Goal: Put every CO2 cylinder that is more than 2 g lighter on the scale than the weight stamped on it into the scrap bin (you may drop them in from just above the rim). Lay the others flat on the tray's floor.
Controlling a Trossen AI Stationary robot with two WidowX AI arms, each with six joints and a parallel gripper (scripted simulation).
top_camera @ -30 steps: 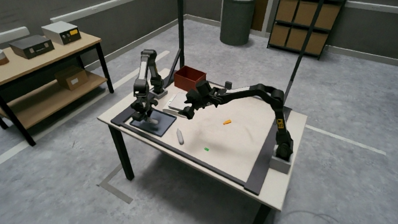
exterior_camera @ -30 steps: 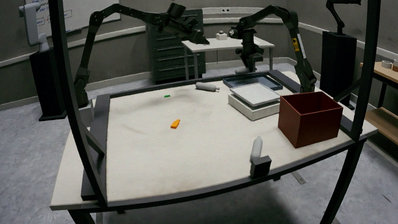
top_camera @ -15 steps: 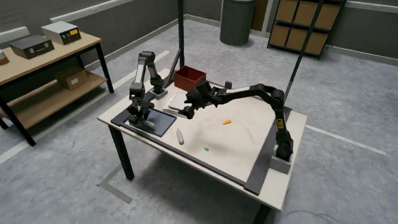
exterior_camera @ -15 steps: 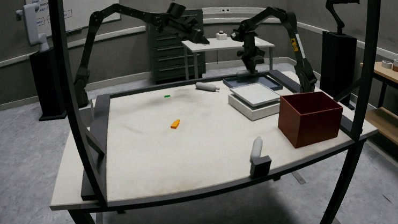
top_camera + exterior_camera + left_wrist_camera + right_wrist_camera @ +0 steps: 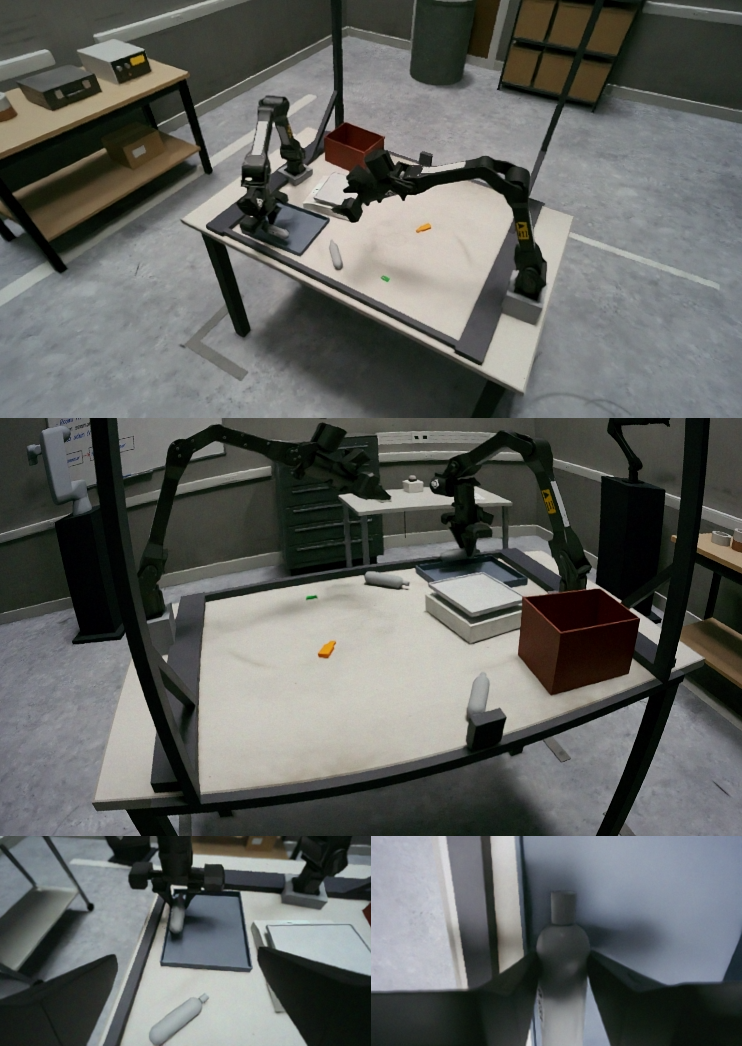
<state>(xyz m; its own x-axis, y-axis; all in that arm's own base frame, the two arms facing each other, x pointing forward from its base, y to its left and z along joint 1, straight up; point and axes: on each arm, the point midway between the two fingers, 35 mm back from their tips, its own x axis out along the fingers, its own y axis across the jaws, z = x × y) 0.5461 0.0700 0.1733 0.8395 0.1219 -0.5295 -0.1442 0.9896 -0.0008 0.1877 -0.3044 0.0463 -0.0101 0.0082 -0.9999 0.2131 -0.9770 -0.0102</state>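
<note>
My right gripper (image 5: 264,227) (image 5: 469,551) (image 5: 179,907) (image 5: 562,958) is shut on a grey cylinder (image 5: 279,232) (image 5: 451,555) (image 5: 177,921) (image 5: 563,1016), held level, low over the left edge of the dark tray (image 5: 211,950) (image 5: 661,878) in the left wrist view. Its stamp is unreadable. My left gripper (image 5: 344,199) is open and empty, high above the table. A second cylinder (image 5: 335,255) (image 5: 385,580) (image 5: 175,1022) lies on the table beside the tray. A third cylinder (image 5: 478,693) lies near the black block. The scale (image 5: 317,206) (image 5: 447,618) has an empty plate.
The red scrap bin (image 5: 343,154) (image 5: 581,659) stands beside the scale; its floor is hidden. An orange piece (image 5: 424,227) (image 5: 326,649) and a small green piece (image 5: 385,278) (image 5: 311,597) lie on the table. A black block (image 5: 486,729) is at the table edge.
</note>
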